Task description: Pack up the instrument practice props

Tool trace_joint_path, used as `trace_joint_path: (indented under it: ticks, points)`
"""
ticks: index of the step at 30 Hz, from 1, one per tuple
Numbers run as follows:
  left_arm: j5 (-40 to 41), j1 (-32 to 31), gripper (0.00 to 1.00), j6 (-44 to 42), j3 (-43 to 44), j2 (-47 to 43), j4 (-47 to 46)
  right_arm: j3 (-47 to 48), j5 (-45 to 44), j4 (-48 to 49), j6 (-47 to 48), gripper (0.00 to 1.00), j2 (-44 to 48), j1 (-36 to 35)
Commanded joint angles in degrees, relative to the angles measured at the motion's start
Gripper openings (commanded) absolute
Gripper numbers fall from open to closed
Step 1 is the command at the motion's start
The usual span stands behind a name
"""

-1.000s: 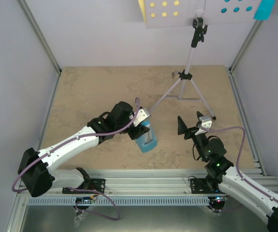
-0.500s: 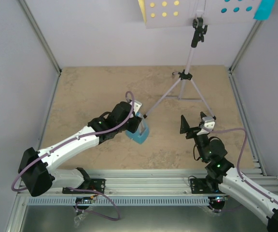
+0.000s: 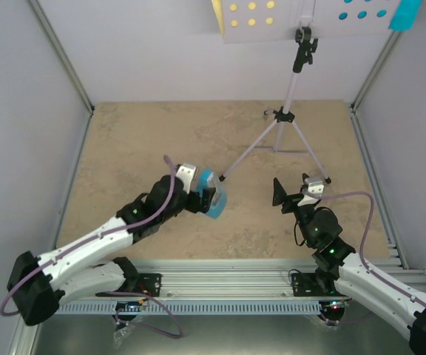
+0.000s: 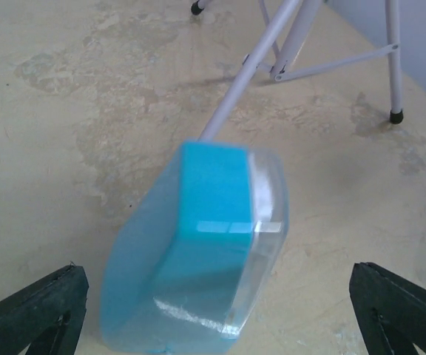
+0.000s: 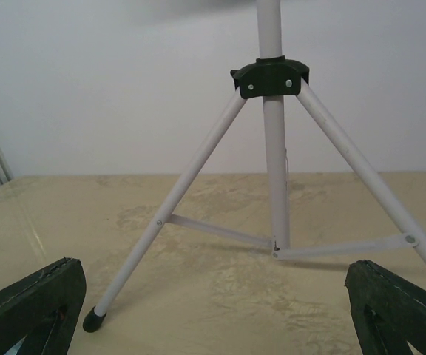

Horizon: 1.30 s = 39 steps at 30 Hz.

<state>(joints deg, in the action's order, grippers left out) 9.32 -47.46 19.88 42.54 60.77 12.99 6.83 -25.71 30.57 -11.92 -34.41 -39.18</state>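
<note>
The small blue metronome (image 3: 213, 197) with a clear front (image 4: 198, 259) lies tilted on the tan tabletop, close to the foot of one stand leg. My left gripper (image 3: 205, 194) (image 4: 217, 275) is open wide around it, and neither finger touches it. The pale lilac music stand (image 3: 290, 87) (image 5: 274, 163) stands at the back right, and one of its legs (image 4: 250, 70) runs toward the metronome. On its holed desk (image 3: 302, 21) a yellow sheet (image 3: 217, 15) shows at the left edge and a cyan sheet (image 3: 405, 13) at the right. My right gripper (image 3: 291, 186) (image 5: 214, 268) is open and empty, facing the tripod legs.
Pale walls with metal corner posts (image 3: 61, 55) close in the table on three sides. An aluminium rail (image 3: 228, 285) with the arm bases runs along the near edge. The tripod's feet (image 5: 93, 319) spread over the back right floor.
My left gripper has opened and let go of the metronome, which now rests on the table. The left arm drew back toward its base. The right arm barely moved.
</note>
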Motion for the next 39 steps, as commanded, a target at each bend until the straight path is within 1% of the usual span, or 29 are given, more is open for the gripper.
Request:
trace_joint_path:
  ticks: [1,3,7,8,9,10,11,13,16,19,24,27,31,33,37,39]
  points:
    - [0.2,-0.1,0.99,2.4,-13.6,-8.2,-16.2,1.6,1.5,0.1,-1.2,0.98,0.3,0.2]
    - [-1.8,0.0,0.99,1.8,-18.5,-10.5,-22.8,1.5,2.0,0.2,-1.1,0.98,0.5,0.2]
    - [-4.3,1.3,0.99,-2.1,-22.6,-12.4,-27.0,1.4,2.7,-0.1,-0.8,0.98,1.4,0.2]
    - [-7.1,3.1,0.99,-2.3,-24.3,-13.3,-29.5,1.3,3.6,0.2,-0.5,0.98,1.8,0.2]
    - [-11.8,6.4,0.99,-2.1,-26.8,-14.4,-32.7,1.0,4.9,0.8,0.1,0.97,2.3,0.2]
    - [-17.6,11.0,0.99,-1.2,-29.1,-15.3,-37.0,0.5,6.5,1.6,0.7,0.98,2.8,0.2]
    - [-21.2,13.7,0.99,0.0,-31.5,-16.0,-40.7,0.0,8.0,2.4,1.0,0.98,3.4,0.2]
    - [-25.5,16.5,0.99,1.5,-33.6,-16.1,-44.8,-0.7,10.2,3.4,1.6,0.98,4.2,0.2]
    - [-30.3,17.5,0.99,2.3,-33.7,-11.0,-48.6,-0.8,10.9,3.4,1.9,0.98,4.4,0.2]
    - [-35.7,18.4,0.99,1.6,-31.9,-3.1,-51.1,-0.8,11.4,3.4,2.0,0.98,4.4,0.2]
    - [-39.4,19.2,0.99,2.1,-31.5,6.0,-57.9,-0.8,11.9,3.2,2.6,0.98,4.8,0.2]
    - [-40.5,19.2,0.98,1.5,-30.0,9.7,-58.4,-0.9,12.5,3.3,2.7,0.97,5.1,0.2]
    - [-43.2,19.2,0.94,1.7,-28.9,11.3,-56.9,-0.9,12.5,3.5,2.8,0.98,4.6,0.2]
    - [-43.0,18.4,0.93,1.0,-28.9,11.3,-55.0,-0.9,12.5,3.6,2.7,0.98,4.4,0.2]
    - [-37.3,11.9,0.93,-3.3,-26.9,10.9,-46.8,-0.9,12.7,3.9,2.6,0.98,4.4,0.2]
    - [-34.7,10.0,0.93,-3.7,-27.0,10.3,-45.8,-0.9,12.3,3.8,2.7,0.98,4.2,0.2]
